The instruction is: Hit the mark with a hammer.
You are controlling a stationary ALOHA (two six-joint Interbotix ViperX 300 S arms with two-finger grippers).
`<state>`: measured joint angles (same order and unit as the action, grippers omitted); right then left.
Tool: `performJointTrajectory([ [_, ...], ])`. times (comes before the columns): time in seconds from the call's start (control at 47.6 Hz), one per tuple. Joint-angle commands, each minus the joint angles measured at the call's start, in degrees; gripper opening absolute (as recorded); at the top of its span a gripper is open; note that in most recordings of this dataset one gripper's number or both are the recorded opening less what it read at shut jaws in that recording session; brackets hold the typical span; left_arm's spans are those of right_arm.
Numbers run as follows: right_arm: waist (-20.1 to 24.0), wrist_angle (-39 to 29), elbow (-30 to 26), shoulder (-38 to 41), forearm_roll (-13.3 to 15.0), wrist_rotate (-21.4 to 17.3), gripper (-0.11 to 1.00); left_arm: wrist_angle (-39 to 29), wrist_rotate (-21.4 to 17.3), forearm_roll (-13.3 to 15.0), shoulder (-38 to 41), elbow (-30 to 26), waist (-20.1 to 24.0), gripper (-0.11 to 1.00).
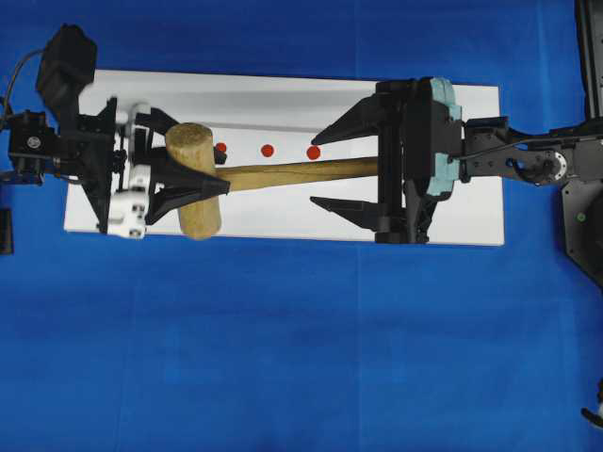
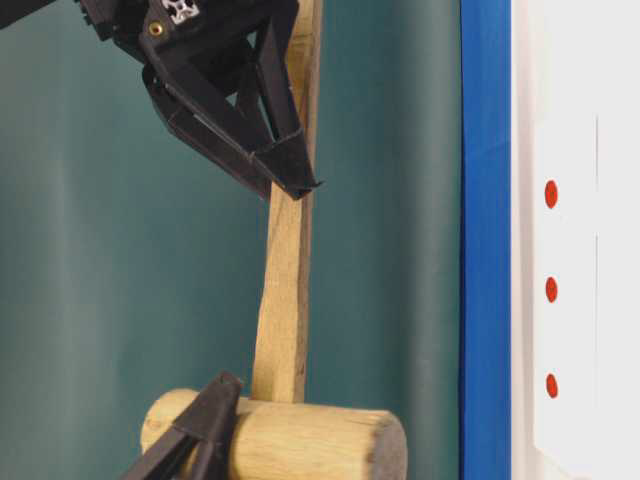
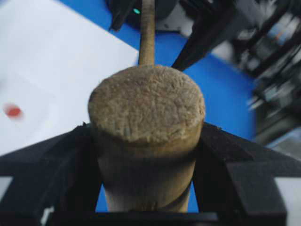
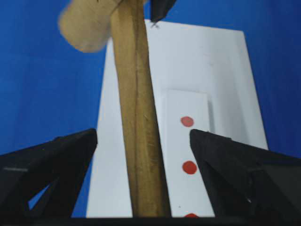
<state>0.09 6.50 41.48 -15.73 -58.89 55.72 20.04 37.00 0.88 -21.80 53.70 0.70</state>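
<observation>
Left gripper point(image 1: 193, 184): pinching the hammer point(image 1: 193, 179) by its head, one finger on each side of the cylinder. In the left wrist view the rough end grain of the head fills the middle, black fingers point(image 3: 51, 169) pressed against both flanks. Head held clear of the board; in the table-level view it hangs off the surface, with the handle running away from it.

Handle point(image 1: 301, 173): extends from the head toward the right gripper point(image 1: 334, 169), passing between its fingers. Right gripper spread wide; in the right wrist view both fingers point(image 4: 47, 160) stand well apart from the handle, no contact visible on either side. In the table-level view one finger tip sits just beside the handle's edge; cannot tell whether it touches there.

White board point(image 1: 452, 217) lies on the blue table point(image 1: 283, 358). A white strip point(image 4: 197, 108) on the board carries three red dots in a row. The mark point(image 1: 268, 150) is the middle one. In the overhead view it sits just beside the handle, between the head and the right gripper. Smaller end dot point(image 1: 221, 147) is near the head; larger end dot point(image 1: 313, 152) is near the right gripper's fingertip. All three dots uncovered. Hammer head is off to the side of the row, not over the mark.
</observation>
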Motion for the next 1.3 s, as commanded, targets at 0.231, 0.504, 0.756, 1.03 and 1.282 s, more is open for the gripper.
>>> performJointTrajectory([
  [0.231,0.2,0.3,-1.7,0.7,2.0,0.0,0.91,0.8,23.3,-0.2,-1.3,-1.9,-1.1,0.45],
  [0.504,0.2,0.2,-2.1,1.5,2.7,0.0,0.91,1.5,25.4,-0.1,-1.3,-2.2,-2.2,0.45],
  [0.756,0.1,-0.1,-2.0,1.6,4.5,0.0,0.79,1.4,25.8,-0.1,-1.3,-2.3,-2.2,0.45],
  [1.03,0.2,-1.7,-2.0,1.6,5.1,0.1,0.08,1.5,24.7,-0.2,-1.3,-2.3,-2.2,0.45],
  [1.282,0.2,-1.7,-2.1,1.6,5.1,0.0,0.08,1.5,24.3,-0.1,-1.1,-2.5,-2.2,0.45],
])
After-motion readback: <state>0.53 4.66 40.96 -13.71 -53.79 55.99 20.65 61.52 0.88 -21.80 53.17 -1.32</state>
